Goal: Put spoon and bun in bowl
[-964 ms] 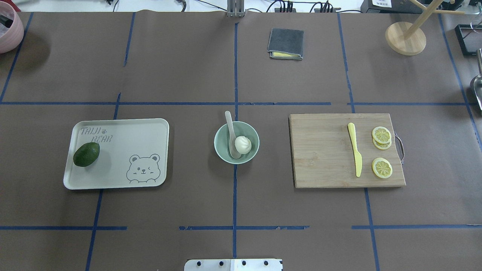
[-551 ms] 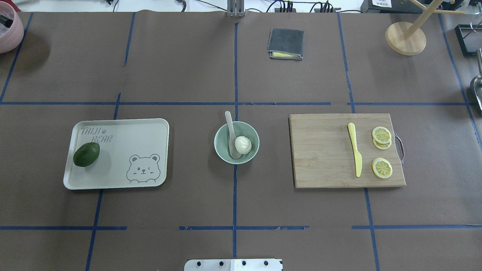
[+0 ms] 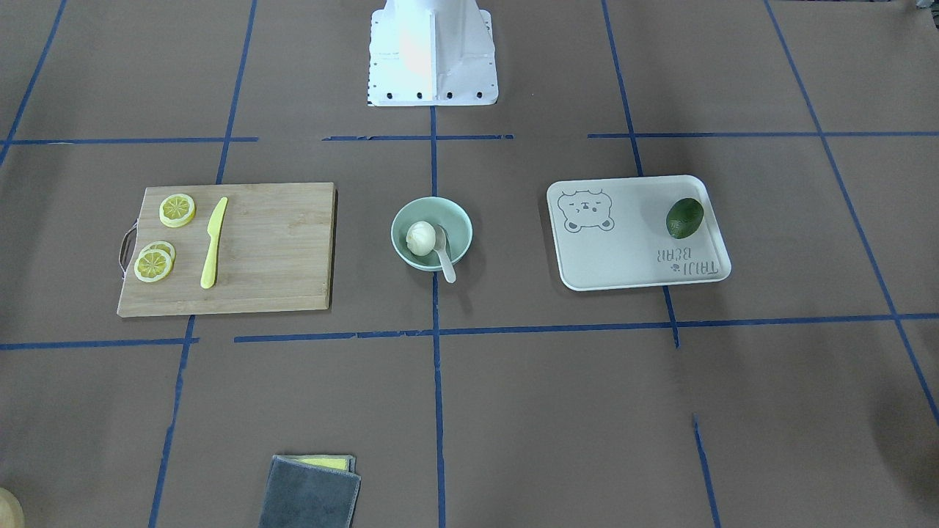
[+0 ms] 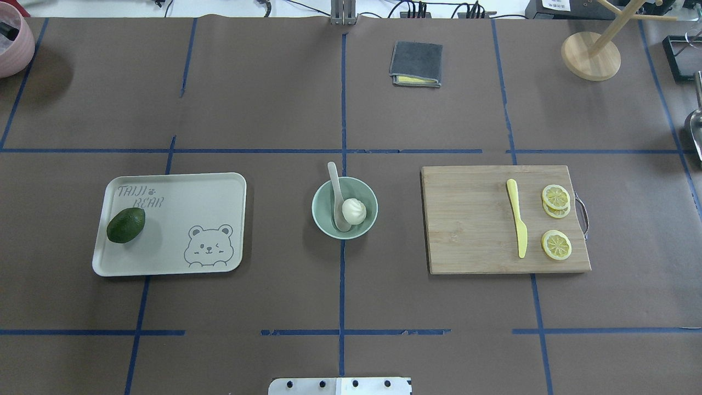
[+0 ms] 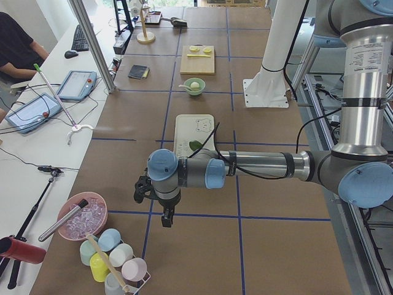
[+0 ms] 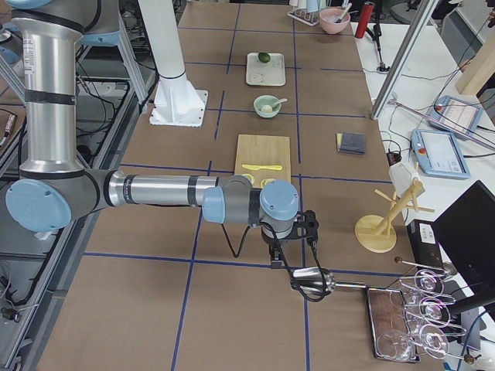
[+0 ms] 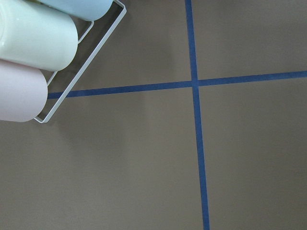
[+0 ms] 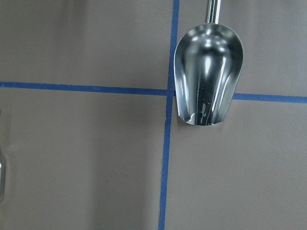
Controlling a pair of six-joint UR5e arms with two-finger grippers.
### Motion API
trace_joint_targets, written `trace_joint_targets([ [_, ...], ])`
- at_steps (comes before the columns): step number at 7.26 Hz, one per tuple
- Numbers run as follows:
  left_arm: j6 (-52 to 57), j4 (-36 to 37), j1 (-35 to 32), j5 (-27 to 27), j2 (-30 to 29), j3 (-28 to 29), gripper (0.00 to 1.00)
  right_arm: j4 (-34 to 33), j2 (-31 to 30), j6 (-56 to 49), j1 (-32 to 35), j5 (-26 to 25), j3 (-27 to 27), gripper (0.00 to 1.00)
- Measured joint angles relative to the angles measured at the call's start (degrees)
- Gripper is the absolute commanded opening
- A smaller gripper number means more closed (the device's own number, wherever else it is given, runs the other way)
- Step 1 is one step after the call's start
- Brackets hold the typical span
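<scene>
Beside bowl (image 4: 319, 216), tray (image 4: 181, 219) (avocado (image 4: 125, 225) on it), cutting board (image 4: 471, 219), knife (image 4: 516, 216), lemon slices (image 4: 556, 244)

light: bright, even, from overhead | shadows: soft, short beside bowl (image 4: 323, 225) and avocado (image 4: 125, 225) | glare: white streaks on metal scoop (image 8: 208, 76) | focus: sharp throughout

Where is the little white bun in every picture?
Front-facing: bun mid-picture, in the left half of the bowl.
Overhead: bun mid-picture, in the bowl's right half.
Exterior left: bun small, near the top, middle.
Exterior right: bun small, near the top, middle.
Left wrist: not in it.
Right wrist: not in it.
Shared landmark: the green bowl around it.
</scene>
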Motion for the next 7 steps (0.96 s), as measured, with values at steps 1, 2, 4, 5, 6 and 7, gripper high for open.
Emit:
trace_joint_targets([
  [1,-0.06,-0.02,0.01,0.00,-0.04,0.00,1.00,0.00,0.03,0.00,0.00,0.00,0.03,1.00],
  [2,-0.26,-0.03,0.01,0.00,-0.10,0.00,1.00,0.00,0.13,0.00,0.00,0.00,0.05,1.00],
  [4,-0.69,-0.03,0.00,0.00,-0.22,0.00,1.00,0.00,0.46,0.00,0.00,0.00,0.05,1.00],
  [5,-0.73,-0.05,-0.01,0.00,-0.27,-0.01,1.00,0.00,0.65,0.02,0.00,0.00,-0.01,1.00],
  [6,-0.75,-0.09,-0.01,0.00,-0.35,-0.05,1.00,0.00,0.76,0.03,0.00,0.00,-0.06,1.00],
  [7,-0.78,-0.11,-0.01,0.00,-0.42,-0.07,1.00,0.00,0.83,0.04,0.00,0.00,-0.09,1.00],
])
